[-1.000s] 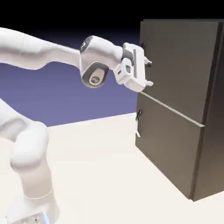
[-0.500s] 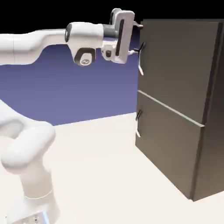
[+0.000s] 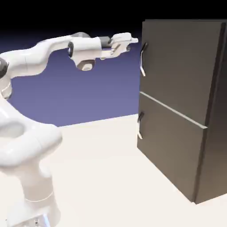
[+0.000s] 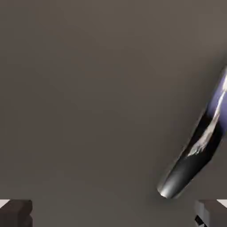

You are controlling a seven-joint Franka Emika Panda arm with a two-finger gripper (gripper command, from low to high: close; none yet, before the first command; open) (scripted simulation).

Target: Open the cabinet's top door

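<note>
The end effector (image 3: 133, 42), jaws wide and empty, hovers just beside the top door's handle (image 3: 142, 60), near the cabinet (image 3: 186, 106) upper corner. This looks like the approach step; next, the fingers must straddle that handle and close.

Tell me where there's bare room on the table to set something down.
The table is bare from the arm's base across to the cabinet. It gets tight only near the top door, where the open gripper sits close to the handle.
</note>
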